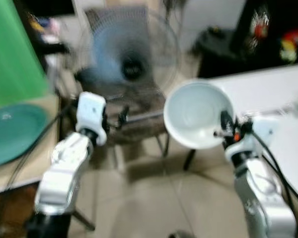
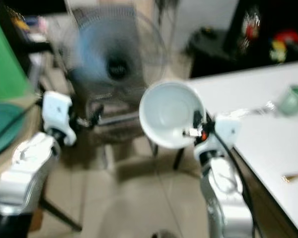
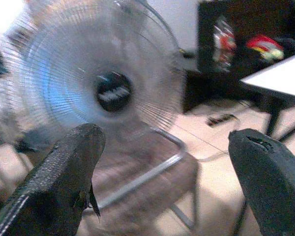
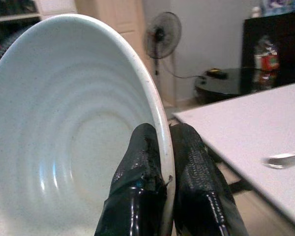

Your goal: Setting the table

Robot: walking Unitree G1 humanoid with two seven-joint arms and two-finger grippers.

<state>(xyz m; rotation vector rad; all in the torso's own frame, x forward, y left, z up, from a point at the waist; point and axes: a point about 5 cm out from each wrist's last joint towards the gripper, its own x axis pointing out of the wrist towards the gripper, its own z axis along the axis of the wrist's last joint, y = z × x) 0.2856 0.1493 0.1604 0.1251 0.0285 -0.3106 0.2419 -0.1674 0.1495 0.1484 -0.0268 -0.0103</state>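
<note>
Right wrist view has the right gripper (image 4: 164,162) nearest, its two black fingers clamped on the rim of a pale, ridged ceramic bowl (image 4: 64,128), one inside and one outside. That bowl hangs in the air off the white table (image 2: 253,134), tipped on edge, its mouth facing back toward the robot. A green cup (image 2: 293,99) and cutlery already lie there; the bowl remains unplaced. Left gripper (image 3: 164,162) spreads wide before a standing fan (image 1: 131,64).
</note>
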